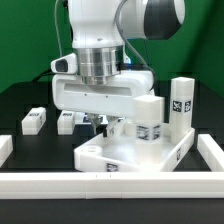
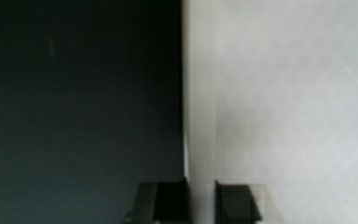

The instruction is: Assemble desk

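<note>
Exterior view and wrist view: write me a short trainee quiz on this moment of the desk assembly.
1. Count the upright legs on the desk top.
2. True or false: the loose legs lie on the black table at the exterior view's right.
3. The gripper has its jaws: A wide open; B shut; C out of view.
Key: 1 two; 2 false, they lie at its left; 3 B.

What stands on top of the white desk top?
Two tagged legs stand upright on the desk top: a nearer leg and a corner leg on the exterior view's right. The gripper covers the part behind it.
</note>
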Action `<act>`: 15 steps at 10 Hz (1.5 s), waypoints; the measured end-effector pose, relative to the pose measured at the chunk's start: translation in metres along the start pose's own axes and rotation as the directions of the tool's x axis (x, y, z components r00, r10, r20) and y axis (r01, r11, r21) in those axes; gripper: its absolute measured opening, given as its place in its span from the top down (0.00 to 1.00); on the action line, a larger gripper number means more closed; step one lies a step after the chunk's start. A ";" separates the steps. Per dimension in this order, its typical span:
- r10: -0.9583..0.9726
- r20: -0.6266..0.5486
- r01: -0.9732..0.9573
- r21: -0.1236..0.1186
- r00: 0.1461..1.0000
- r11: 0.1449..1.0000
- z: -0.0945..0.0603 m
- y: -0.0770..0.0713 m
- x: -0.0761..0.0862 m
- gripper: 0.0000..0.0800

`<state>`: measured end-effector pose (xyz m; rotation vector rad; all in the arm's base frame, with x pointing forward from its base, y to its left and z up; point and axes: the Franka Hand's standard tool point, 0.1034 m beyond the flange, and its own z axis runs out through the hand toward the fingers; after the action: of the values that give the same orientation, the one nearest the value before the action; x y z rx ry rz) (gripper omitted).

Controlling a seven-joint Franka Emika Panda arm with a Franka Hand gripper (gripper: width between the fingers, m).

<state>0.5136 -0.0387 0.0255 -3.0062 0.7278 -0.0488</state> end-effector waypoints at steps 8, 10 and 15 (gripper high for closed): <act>-0.639 -0.009 0.639 -0.025 0.769 0.769 0.001 -0.001 0.023 0.92; -0.711 0.001 0.711 -0.035 0.703 0.702 0.001 0.002 0.024 0.92; -0.974 -0.009 0.966 -0.126 0.227 0.226 -0.016 -0.036 0.056 0.92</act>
<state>0.5791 -0.0331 0.0448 -2.9330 -1.3505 -0.1878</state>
